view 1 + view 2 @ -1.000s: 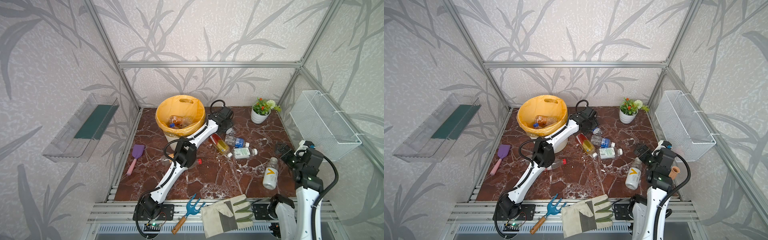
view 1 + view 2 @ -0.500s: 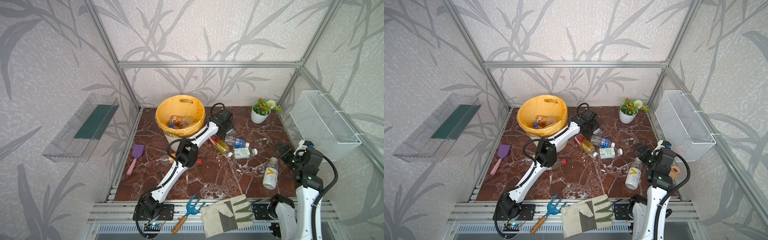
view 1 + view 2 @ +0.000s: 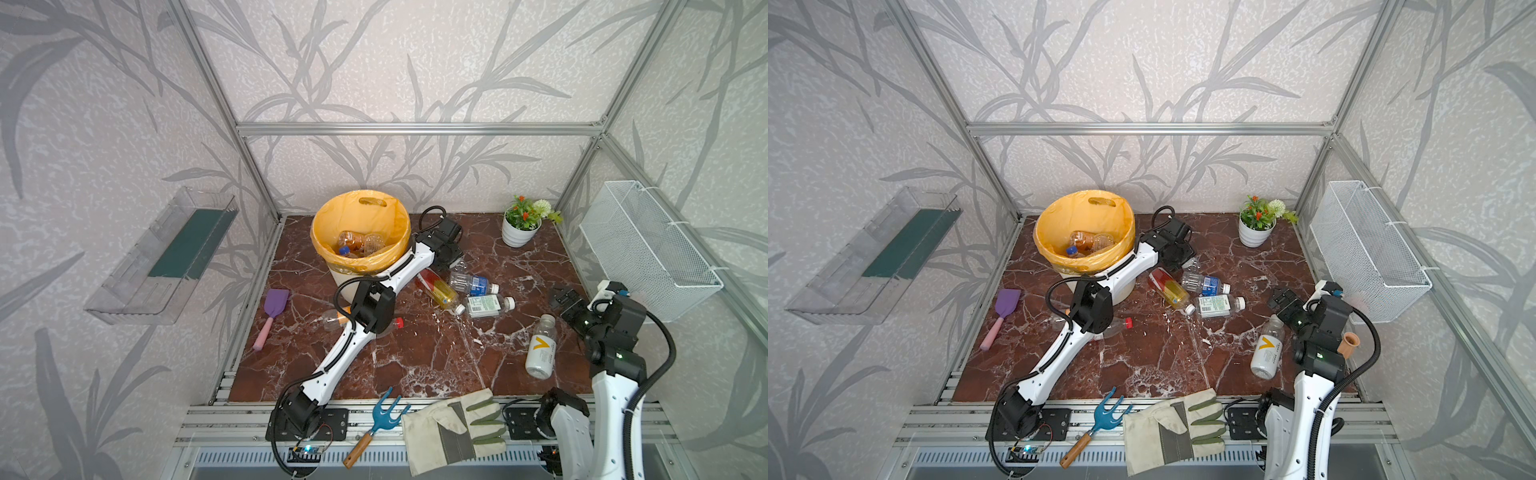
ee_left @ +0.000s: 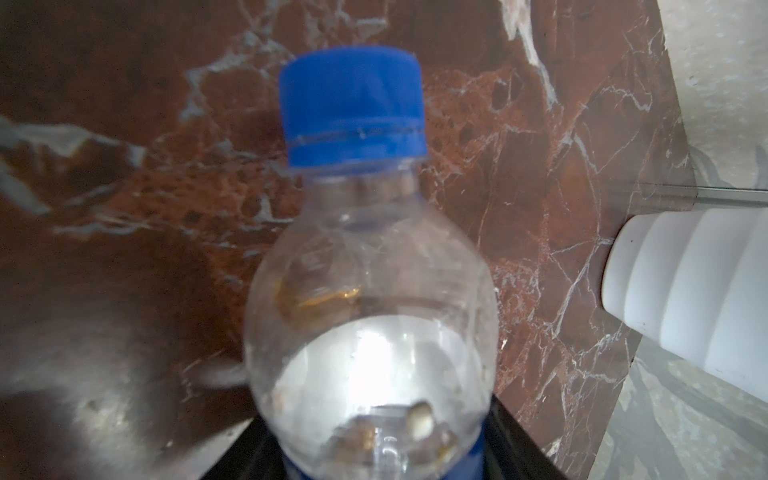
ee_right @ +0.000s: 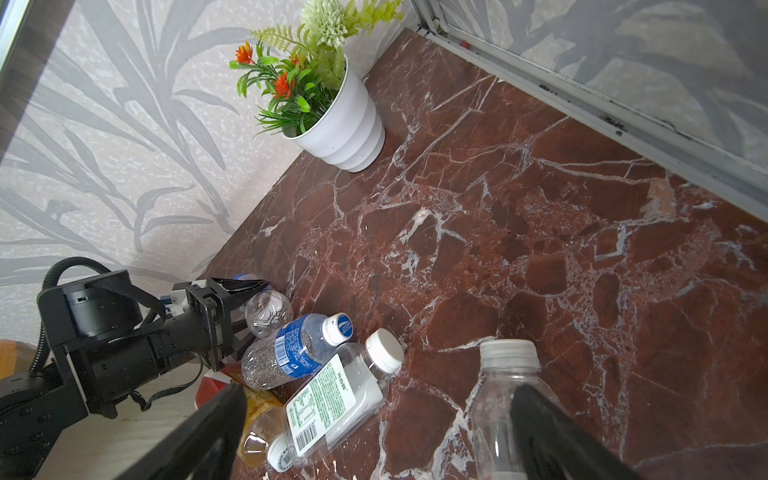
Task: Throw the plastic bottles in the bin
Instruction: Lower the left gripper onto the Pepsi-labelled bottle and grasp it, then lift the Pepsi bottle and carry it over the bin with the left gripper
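Since one second earlier, left gripper (image 5: 257,313) has drawn its jaws in; right arm unchanged. Left gripper reaches low to the marble floor (image 3: 415,357), just right of the bin (image 3: 322,245), jaws clenched against both sides of a clear blue-capped bottle (image 4: 374,291); whether that bottle is lifted cannot be told. Right gripper (image 5: 378,390) hangs at the near right with jaws spread wide and nothing between them, above a white-labelled bottle (image 3: 540,349) lying on the floor. Mid-floor, three more bottles lie touching in a cluster: one with amber liquid (image 3: 438,289), one with a blue label (image 3: 473,284), one with a green-and-white label (image 3: 486,303). A red-capped bottle (image 3: 395,323) lies partly hidden under the left arm. Several bottles (image 3: 357,243) already rest inside the bin. Flower pot (image 3: 517,235) stands at the far right.
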{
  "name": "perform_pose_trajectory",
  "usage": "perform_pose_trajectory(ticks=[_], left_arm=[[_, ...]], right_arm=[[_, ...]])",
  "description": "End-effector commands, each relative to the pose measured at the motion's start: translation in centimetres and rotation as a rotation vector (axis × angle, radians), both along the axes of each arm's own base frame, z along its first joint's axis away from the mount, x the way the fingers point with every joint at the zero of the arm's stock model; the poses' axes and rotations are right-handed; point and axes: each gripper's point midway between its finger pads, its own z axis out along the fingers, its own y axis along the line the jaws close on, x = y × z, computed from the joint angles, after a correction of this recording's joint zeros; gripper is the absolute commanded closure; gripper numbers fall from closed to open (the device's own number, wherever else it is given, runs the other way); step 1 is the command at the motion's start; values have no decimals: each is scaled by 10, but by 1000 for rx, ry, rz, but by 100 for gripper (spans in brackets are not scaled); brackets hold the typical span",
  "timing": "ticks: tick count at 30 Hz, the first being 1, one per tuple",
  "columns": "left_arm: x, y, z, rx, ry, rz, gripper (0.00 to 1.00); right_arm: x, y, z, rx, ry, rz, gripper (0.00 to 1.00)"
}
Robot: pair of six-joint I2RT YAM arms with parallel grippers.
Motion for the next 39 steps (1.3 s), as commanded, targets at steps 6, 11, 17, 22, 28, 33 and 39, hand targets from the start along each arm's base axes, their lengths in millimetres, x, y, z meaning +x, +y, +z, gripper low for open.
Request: perform_pose_trajectory(ticks=[6, 11, 17, 22, 28, 33, 39], left_arm=[[-1, -3, 4, 3, -12, -32, 45], [3, -7, 43, 11, -111, -57, 46], [7, -9, 103, 19, -258, -77, 46], [5, -9, 141, 22, -339, -100, 46], [-8, -15, 184, 39, -436, -157, 46], [-34, -19, 234, 115, -560, -221, 46], [-67, -17, 299, 199, -715, -267, 46]], right_arm=[[1, 1, 9, -2, -26, 7, 1], [2, 2, 10, 3, -33, 13, 1], [3, 3, 14, -4, -44, 26, 1], [5, 6, 17, 6, -60, 37, 1], [12, 21, 29, 30, -134, 134, 1], [16, 33, 41, 53, -194, 208, 1], [18, 42, 53, 77, -244, 262, 1]])
